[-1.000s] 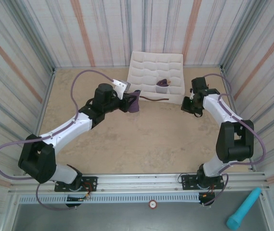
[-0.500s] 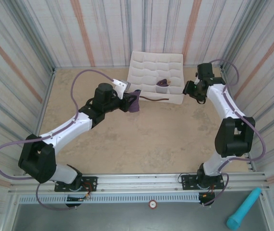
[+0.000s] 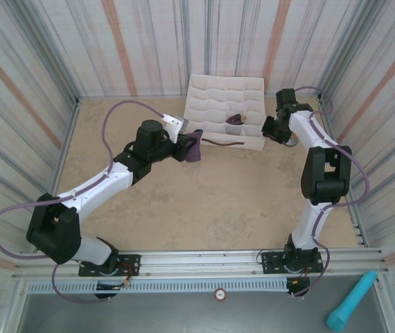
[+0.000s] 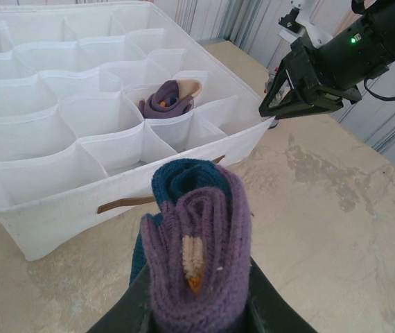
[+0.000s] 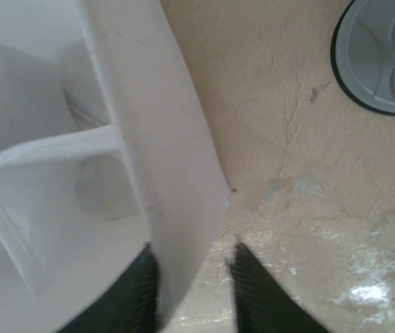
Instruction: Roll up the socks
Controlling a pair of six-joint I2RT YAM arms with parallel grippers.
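One of the socks is a purple roll with teal behind it and a tan and orange tip at its centre. My left gripper is shut on it, high over the floor in front of the white gridded box. From above, that gripper and its sock roll sit at the box's front left corner. The other sock lies rolled in a front cell of the box. My right gripper straddles the box's right wall, jaws narrowly open, the right finger off the wall.
A brown strap handle hangs on the box front. A grey round disc lies on the floor right of the box. Corrugated walls ring the sandy floor. A teal cylinder lies beyond the near rail.
My right arm swung from the open floor up to the box's right side, and its jaws came round the wall. The left arm and its sock roll stayed still.
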